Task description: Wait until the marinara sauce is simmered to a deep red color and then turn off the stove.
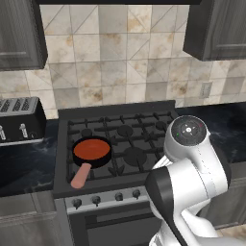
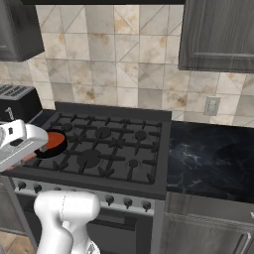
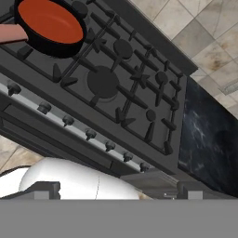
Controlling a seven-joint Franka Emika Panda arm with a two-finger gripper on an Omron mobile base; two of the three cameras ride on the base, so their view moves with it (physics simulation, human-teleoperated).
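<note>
The marinara sauce (image 1: 92,149) (image 2: 54,140) (image 3: 50,21) is a flat orange-red disc filling a small black skillet on the stove's front left burner. The skillet's tan-pink handle (image 1: 80,175) (image 3: 10,33) points toward the front edge. The stove (image 1: 137,137) (image 2: 114,144) (image 3: 116,83) is dark grey with black grates, and a silver strip of small dark knobs (image 1: 96,199) (image 2: 126,202) (image 3: 88,135) runs along its front. My gripper (image 3: 119,189) is open with nothing between its fingertips. It hangs back from the stove front, above and in front of the knob strip.
A silver-and-black toaster (image 1: 19,120) (image 2: 17,101) stands on the counter left of the stove. Dark marble counter (image 2: 213,158) (image 3: 209,139) lies to the right. Dark wall cabinets (image 1: 218,29) (image 2: 218,34) hang above both sides, and a wall outlet (image 2: 212,105) sits on the tiled backsplash.
</note>
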